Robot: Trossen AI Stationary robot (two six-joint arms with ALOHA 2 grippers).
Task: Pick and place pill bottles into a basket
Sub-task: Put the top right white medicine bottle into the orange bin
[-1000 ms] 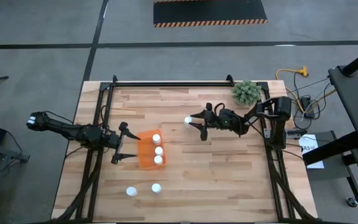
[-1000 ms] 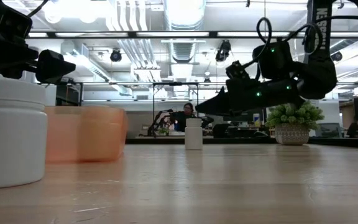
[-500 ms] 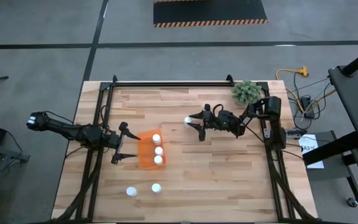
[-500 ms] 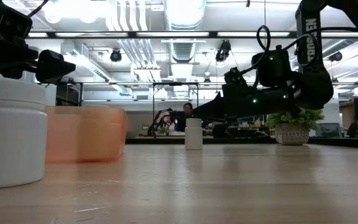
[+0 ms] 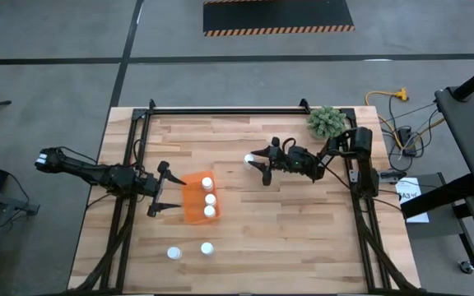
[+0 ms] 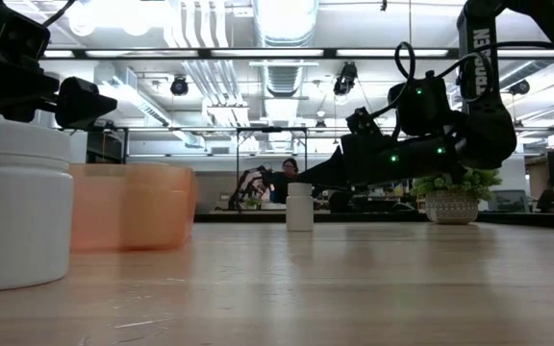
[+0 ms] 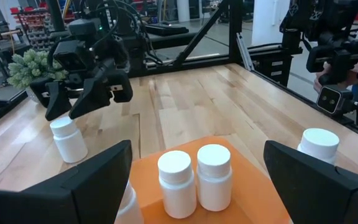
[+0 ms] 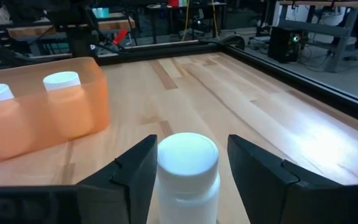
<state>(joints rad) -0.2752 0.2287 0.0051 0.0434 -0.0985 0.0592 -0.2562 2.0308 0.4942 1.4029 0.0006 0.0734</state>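
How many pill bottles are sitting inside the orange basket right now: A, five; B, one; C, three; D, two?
C: the high view shows three white-capped pill bottles in a row inside the basket, two more stand on the table nearer the front edge, and one sits between the right gripper's fingers.

R gripper (image 8: 182, 177) low over the wooden bench (image 8: 241, 106), fingers (image 8: 263, 174) apart w/ a white-capped pill bottle (image 8: 186, 171) upright btwn them; a thin gap shows on each side of the cap, so no clear contact. Beyond it, orange basket (image 8: 73, 115) sits on the bench w/ 3 bottles inside, 2 caps (image 8: 61, 79) visible above the wall. Black frame rail (image 8: 278, 74) runs along the bench edge; room clutter behind.
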